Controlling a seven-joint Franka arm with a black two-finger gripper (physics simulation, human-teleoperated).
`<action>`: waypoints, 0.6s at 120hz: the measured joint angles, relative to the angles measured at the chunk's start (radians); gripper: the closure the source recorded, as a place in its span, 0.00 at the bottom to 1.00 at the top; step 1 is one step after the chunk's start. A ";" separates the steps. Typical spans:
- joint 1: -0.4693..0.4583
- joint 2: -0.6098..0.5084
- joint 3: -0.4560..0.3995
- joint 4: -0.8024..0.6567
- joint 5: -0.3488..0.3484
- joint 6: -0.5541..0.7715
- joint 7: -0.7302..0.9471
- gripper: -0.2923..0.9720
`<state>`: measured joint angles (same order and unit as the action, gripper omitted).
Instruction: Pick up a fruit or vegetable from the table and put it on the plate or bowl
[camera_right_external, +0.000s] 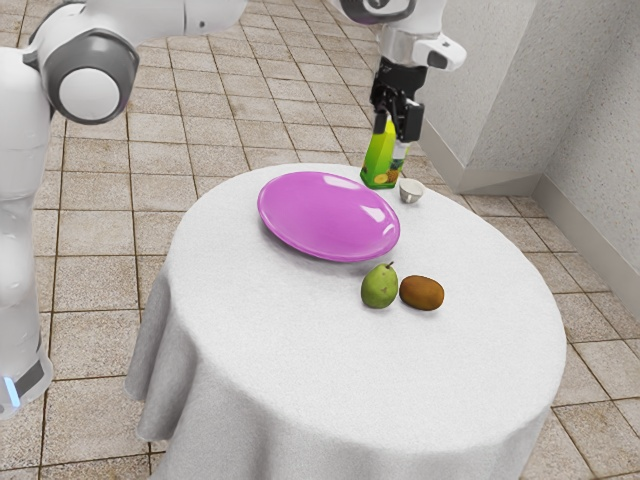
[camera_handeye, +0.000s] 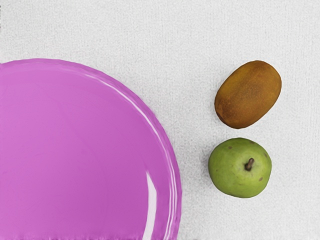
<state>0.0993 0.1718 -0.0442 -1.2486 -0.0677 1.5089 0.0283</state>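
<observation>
Gripper (camera_right_external: 395, 135) holds a carton above the table's (camera_right_external: 330, 380) far edge, near a cup (camera_right_external: 411, 190). Pear (camera_right_external: 379, 287) and kiwi (camera_right_external: 422, 292) lie side by side mid-table, just beside the plate (camera_right_external: 328, 215).

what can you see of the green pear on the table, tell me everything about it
The pear is small and rounded, with matte green skin, a few brown specks and a short dark stem pointing up. It stands upright on the white tablecloth, which is all that touches it. The brown kiwi lies close beside it; the wrist view shows a narrow gap between them. The purple plate sits nearby, apart from the pear. The fruit looks whole and unmarked by any cut.
</observation>
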 joint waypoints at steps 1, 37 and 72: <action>0.000 0.001 0.000 0.000 0.000 -0.001 0.000 0.23; 0.014 -0.026 -0.102 -0.007 0.044 -0.084 0.057 0.23; 0.003 -0.084 -0.221 -0.258 0.082 0.009 0.202 0.23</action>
<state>0.1021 0.0880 -0.2650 -1.5062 0.0147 1.5179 0.2305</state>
